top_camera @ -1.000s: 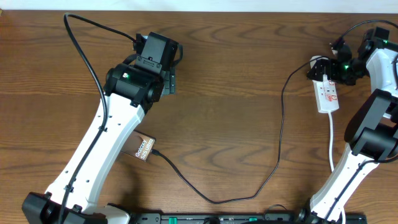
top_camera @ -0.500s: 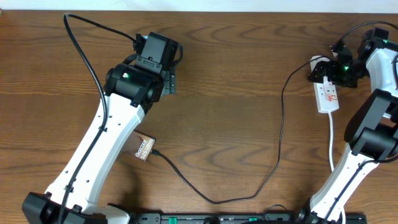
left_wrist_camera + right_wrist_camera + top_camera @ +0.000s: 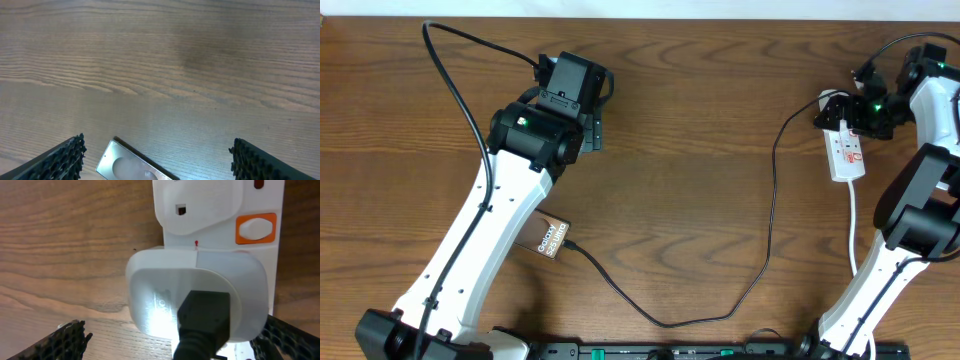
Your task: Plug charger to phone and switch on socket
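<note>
The charger [image 3: 770, 200] is looking plugged into the phone [image 3: 551, 238] near the counter's front-left corner — that half I am judging done. My right pincer [image 3: 175, 340] is hovering, fingers apart, over the white adapter [image 3: 195, 290] on the socket [image 3: 847, 155] toward the far-right corner; I am guessing its orange switch [image 3: 255, 228] is awaiting a press. My left pincer [image 3: 162, 160] is hanging spread over bare wood

A brown wood-grain tabletop [image 3: 700, 150] fills every view. A black rail [image 3: 670, 352] with green marks runs along the overhead frame's bottom edge, and a pale strip [image 3: 620, 8] along its top edge.
</note>
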Robot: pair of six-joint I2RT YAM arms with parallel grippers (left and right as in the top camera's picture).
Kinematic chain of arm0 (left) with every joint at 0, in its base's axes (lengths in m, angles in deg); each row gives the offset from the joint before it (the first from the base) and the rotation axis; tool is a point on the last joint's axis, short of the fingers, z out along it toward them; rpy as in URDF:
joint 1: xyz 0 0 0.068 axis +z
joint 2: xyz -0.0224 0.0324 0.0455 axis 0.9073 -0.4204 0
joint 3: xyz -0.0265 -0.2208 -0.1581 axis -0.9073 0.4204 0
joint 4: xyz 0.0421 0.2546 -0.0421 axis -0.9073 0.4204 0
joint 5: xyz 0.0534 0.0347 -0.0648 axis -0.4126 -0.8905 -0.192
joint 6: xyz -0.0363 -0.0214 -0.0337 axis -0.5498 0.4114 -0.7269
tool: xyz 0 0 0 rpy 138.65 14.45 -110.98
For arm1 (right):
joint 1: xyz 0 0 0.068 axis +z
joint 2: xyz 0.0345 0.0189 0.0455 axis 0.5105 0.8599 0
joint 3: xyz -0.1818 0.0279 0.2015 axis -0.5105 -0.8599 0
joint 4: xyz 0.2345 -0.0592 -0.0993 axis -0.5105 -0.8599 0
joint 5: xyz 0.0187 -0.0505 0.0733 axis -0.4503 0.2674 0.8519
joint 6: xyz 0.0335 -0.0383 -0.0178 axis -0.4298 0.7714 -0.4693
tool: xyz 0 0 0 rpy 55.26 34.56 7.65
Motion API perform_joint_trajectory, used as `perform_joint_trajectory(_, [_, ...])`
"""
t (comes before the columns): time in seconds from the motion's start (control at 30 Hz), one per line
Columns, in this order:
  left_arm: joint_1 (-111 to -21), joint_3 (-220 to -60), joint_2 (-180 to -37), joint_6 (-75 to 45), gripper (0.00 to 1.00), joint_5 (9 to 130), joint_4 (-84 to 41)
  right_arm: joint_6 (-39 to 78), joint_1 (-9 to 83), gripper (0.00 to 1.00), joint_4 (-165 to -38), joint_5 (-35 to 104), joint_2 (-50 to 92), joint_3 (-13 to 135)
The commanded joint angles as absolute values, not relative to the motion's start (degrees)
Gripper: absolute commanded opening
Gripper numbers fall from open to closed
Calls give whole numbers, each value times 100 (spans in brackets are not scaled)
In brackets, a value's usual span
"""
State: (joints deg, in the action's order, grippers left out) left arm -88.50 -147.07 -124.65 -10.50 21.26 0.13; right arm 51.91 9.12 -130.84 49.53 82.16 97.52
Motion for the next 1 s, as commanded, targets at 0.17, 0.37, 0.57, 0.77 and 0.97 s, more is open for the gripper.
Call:
perform_joint_trajectory(0.17, [-8843, -14825, -12400, -1000, 91, 2019, 34, 5147, 938, 99, -13265, 5548, 8238, 9841])
perform_joint_trajectory(0.37, [-8843, -14825, -12400, -1000, 91, 2019, 34, 5106, 938, 99, -13329, 5604, 8240, 9789])
perform_joint_trajectory(0.57, [-8843, -14825, -12400, -1000, 91, 2019, 34, 5108, 942, 99, -13298, 5718, 8240, 9780])
perform_joint_trajectory(0.77, [-8843, -14825, -12400, -1000, 91, 2019, 34, 5108, 942, 99, -13222, 5722, 8240, 9765])
perform_joint_trajectory(0.97, [-8843, -14825, -12400, -1000, 91, 2019, 34, 5106, 944, 99, -13130, 5858, 8240, 9682])
